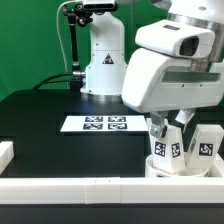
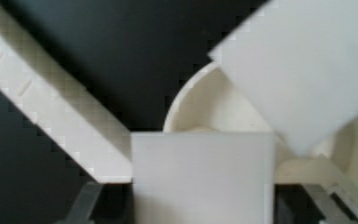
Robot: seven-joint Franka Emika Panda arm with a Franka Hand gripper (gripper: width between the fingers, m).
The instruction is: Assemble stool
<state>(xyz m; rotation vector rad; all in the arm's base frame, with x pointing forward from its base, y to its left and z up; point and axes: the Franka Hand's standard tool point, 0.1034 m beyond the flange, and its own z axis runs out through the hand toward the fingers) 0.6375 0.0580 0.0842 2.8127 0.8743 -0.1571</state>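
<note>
Stool legs (image 1: 203, 145) stand up from your seat (image 1: 170, 168); gripper (image 1: 172, 137) clamps one leg (image 2: 201, 178), likely seating it; more may remain.

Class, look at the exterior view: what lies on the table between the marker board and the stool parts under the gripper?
Nothing: between the marker board and the stool legs under the gripper, only bare black table shows in the exterior view.

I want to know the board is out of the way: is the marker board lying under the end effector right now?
No. In the exterior view the marker board lies flat on the black table, apart from the end effector, which works over the stool parts.
</note>
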